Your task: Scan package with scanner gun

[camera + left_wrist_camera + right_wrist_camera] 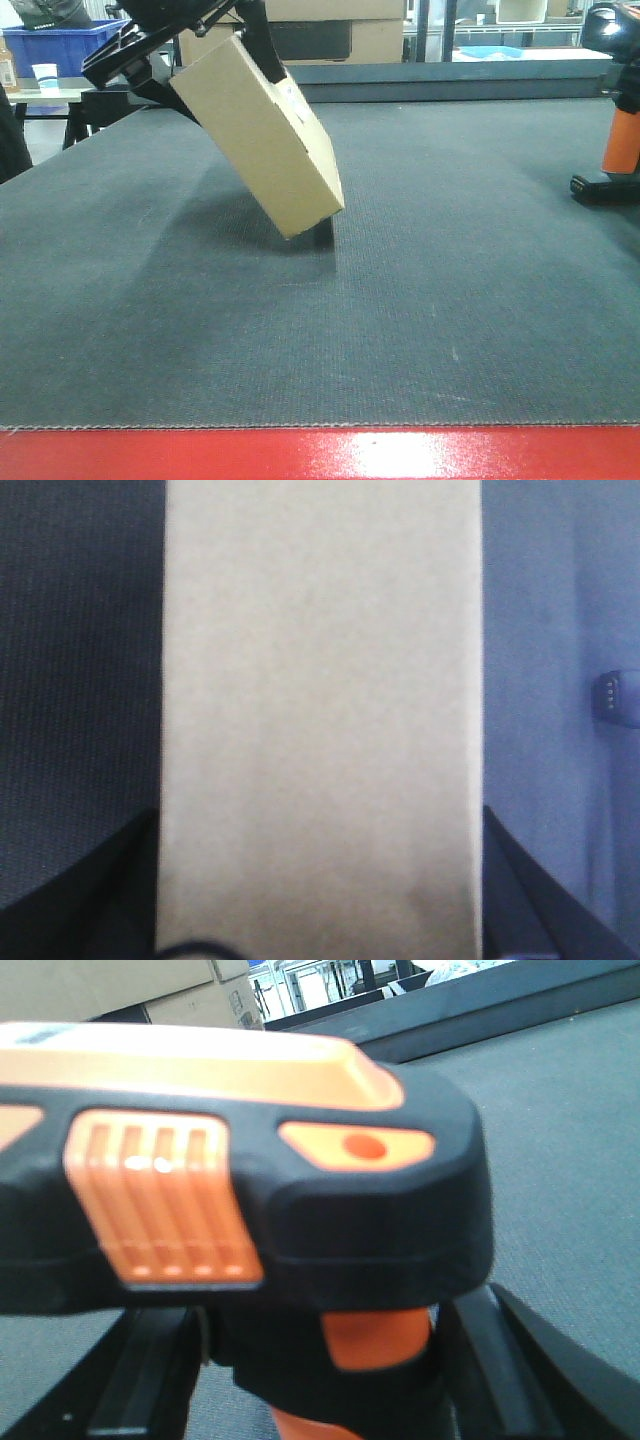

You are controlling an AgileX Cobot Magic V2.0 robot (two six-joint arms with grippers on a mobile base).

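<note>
The package, a plain brown cardboard box, hangs tilted above the dark mat with its lower corner near the surface. A bit of white label shows on its upper right face. My left gripper is shut on its top end. In the left wrist view the package fills the middle between the black fingers. The scanner gun stands at the far right, orange handle on a black base. In the right wrist view my right gripper has its fingers tight against the scanner gun just under the head.
Larger brown cartons stand behind the mat's far edge. A blue crate and a white cup are on a side table at the back left. A red strip runs along the near edge.
</note>
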